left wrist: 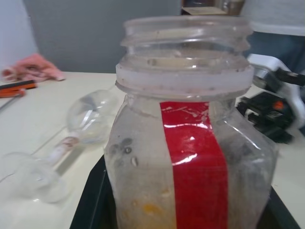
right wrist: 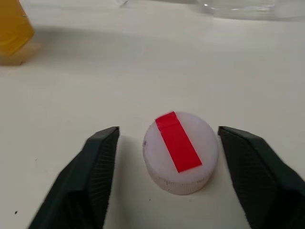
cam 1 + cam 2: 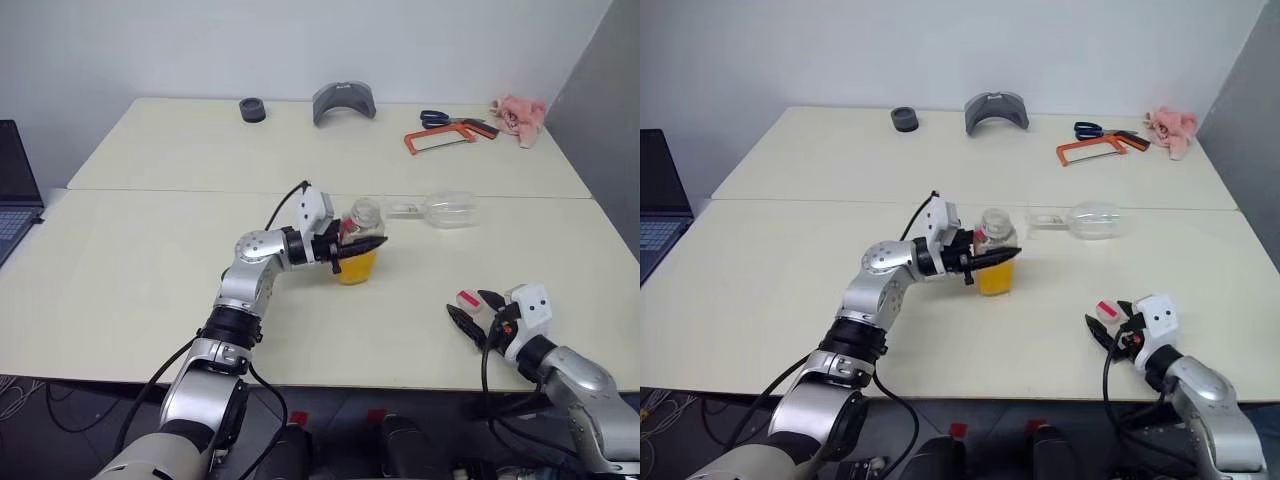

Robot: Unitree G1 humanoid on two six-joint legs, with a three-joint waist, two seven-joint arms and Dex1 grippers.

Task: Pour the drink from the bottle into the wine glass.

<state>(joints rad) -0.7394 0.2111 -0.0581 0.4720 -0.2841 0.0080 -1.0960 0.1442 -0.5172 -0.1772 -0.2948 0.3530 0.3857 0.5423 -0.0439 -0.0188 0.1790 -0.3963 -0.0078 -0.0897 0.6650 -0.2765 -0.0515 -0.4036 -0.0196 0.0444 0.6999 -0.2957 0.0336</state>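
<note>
my left gripper (image 3: 358,246) is clamped on the uncapped bottle (image 3: 358,240), upright mid-table so the orange drink (image 3: 355,268) stays in. my right gripper (image 2: 174,167) stands wide around the cap (image 2: 181,151), resting on the table (image 3: 150,260). the wine glass (image 3: 448,211) lies toppled just beyond the bottle.

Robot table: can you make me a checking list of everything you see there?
Surface: pale table, two tops joined.
Job's things: bottle upright, uncapped, drink low inside; cap on table; wine glass lying on its side.
Clutter: hacksaw, scissors, pink cloth, grey holder, black ring.
Grippers: left gripper shut on bottle; right gripper open around cap.
Cables: black cable on left arm.
Surroundings: laptop, white wall.
</note>
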